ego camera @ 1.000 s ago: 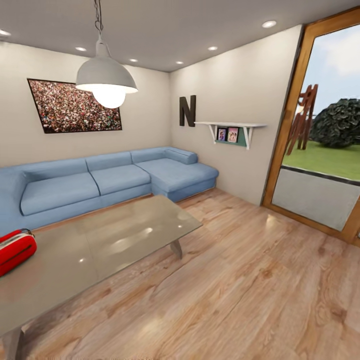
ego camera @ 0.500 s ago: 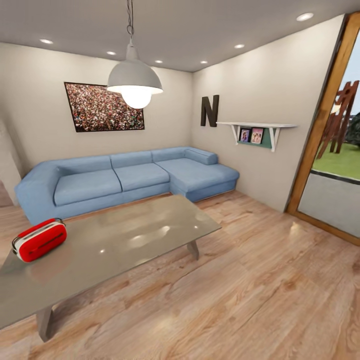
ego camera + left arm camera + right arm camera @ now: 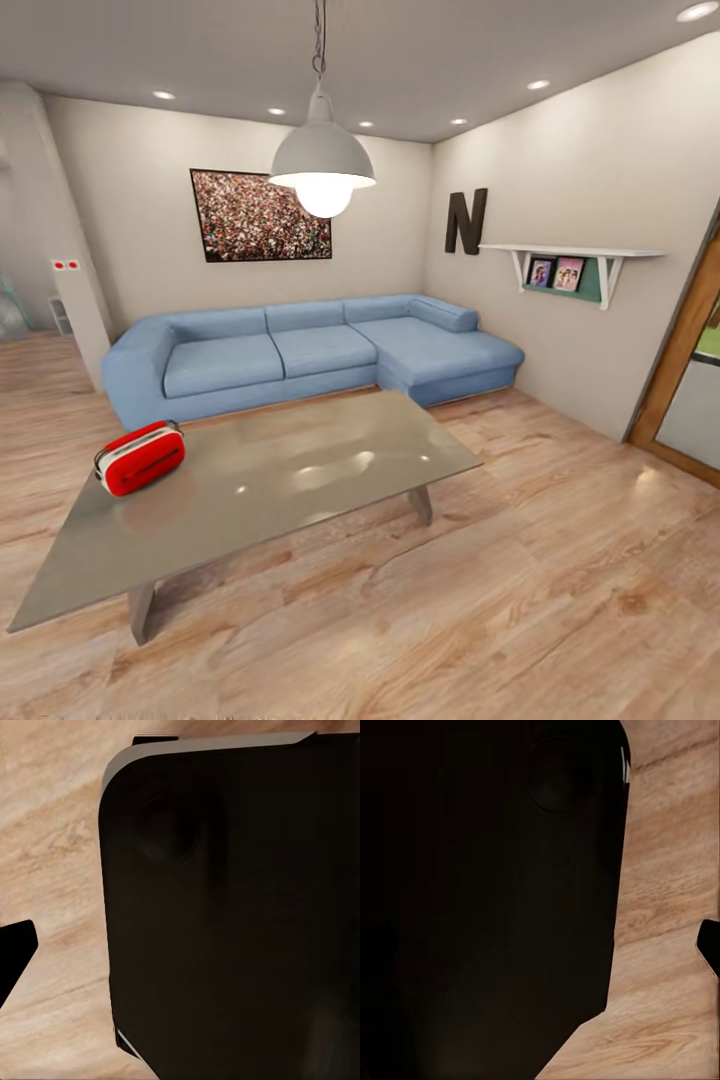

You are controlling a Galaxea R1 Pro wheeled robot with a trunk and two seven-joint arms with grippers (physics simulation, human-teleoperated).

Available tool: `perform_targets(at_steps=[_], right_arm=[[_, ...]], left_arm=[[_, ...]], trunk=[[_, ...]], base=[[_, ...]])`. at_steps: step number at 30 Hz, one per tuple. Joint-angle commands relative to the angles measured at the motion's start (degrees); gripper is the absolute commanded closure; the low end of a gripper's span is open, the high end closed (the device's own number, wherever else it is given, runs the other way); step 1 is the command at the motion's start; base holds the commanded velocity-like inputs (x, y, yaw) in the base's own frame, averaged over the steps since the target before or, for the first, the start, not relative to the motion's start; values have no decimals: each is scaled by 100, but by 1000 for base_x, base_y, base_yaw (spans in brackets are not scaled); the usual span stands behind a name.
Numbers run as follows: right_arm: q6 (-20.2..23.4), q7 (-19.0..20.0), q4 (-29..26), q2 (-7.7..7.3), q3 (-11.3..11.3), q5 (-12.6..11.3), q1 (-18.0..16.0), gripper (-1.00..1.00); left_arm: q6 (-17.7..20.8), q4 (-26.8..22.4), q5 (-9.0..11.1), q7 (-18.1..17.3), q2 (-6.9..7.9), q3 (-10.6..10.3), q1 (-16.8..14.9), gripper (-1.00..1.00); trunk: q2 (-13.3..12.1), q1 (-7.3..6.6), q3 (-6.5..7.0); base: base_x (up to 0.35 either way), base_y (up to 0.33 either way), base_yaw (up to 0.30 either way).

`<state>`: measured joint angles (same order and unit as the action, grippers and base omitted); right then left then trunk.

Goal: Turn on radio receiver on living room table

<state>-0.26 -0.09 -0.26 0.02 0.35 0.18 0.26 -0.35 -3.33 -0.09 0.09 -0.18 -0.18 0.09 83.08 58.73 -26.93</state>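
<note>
The red radio (image 3: 140,458) lies on the table (image 3: 300,480), near the table's left end as the head view shows it, and its long side is turned a little toward the camera. The table is low and long, with a shiny grey top that reflects the lamp (image 3: 322,165) hanging above it. Behind the table stands a blue corner sofa (image 3: 310,350) against the wall. On the wall I see a dark framed picture (image 3: 262,215), a black letter N (image 3: 465,221) and a white shelf (image 3: 575,256) with two small photos. The floor (image 3: 520,600) is light wood. Both wrist views show a large dark body part of the robot (image 3: 232,907) over the wood floor. Whether the left claw and the right claw are open or closed I cannot tell.
</note>
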Motion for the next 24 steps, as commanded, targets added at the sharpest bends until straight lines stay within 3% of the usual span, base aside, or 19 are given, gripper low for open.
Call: perform_targets(at_steps=[1, 24], right_arm=[[0, 0, 0, -1, 0, 0, 0, -100], [0, 0, 0, -1, 0, 0, 0, -100]], left_arm=[[0, 0, 0, 0, 0, 0, 0, -100], [0, -1, 0, 0, 0, 0, 0, -100]], trunk=[[0, 0, 0], [0, 0, 0]], base=[[0, 0, 271], [0, 0, 271]])
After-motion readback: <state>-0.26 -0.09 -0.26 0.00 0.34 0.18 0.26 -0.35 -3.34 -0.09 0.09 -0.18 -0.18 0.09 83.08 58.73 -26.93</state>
